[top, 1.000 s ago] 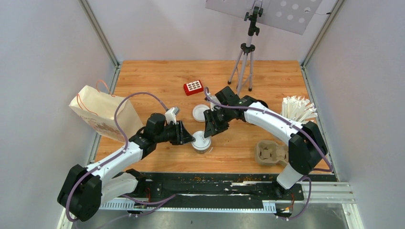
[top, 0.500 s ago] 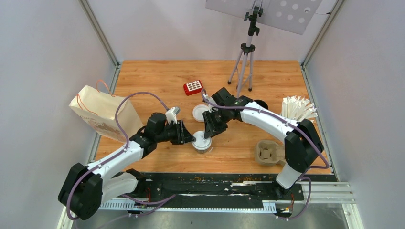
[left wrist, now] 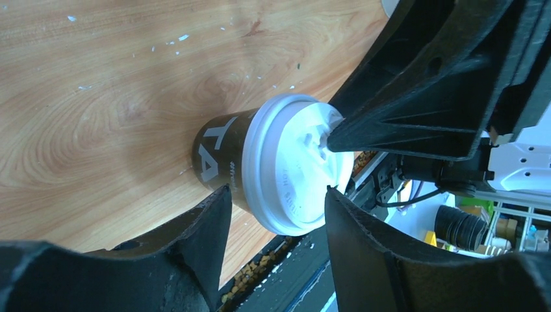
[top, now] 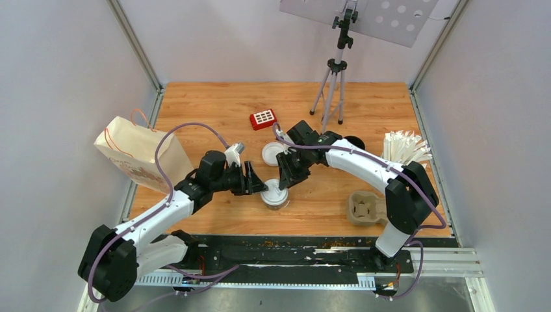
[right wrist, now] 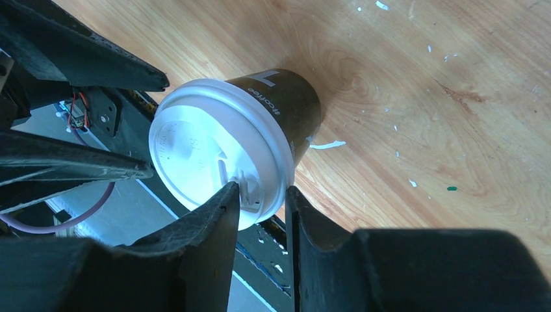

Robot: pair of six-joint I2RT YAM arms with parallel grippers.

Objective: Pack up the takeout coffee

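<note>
paper bag (top: 139,156) stands at the far left of the bench (top: 214,110), well apart from the cup. next comes the left end effector (top: 258,186), spread wide and holding nothing. in its wrist view the fingers (left wrist: 195,253) flank the takeout coffee (top: 274,194) from the side, close to the wall but showing no contact. the cup stands upright near the bench's front edge, long axis vertical and lid on. a loose lid lies just behind it. from the right, the right end effector (top: 285,181) comes down on the lid, its gap narrow and clamped on nothing i can make out. the cup tray (top: 367,209) lies further right. both arms are at the cup, but the left looks better placed to grip it - the body lies straight ahead between its fingers.
</note>
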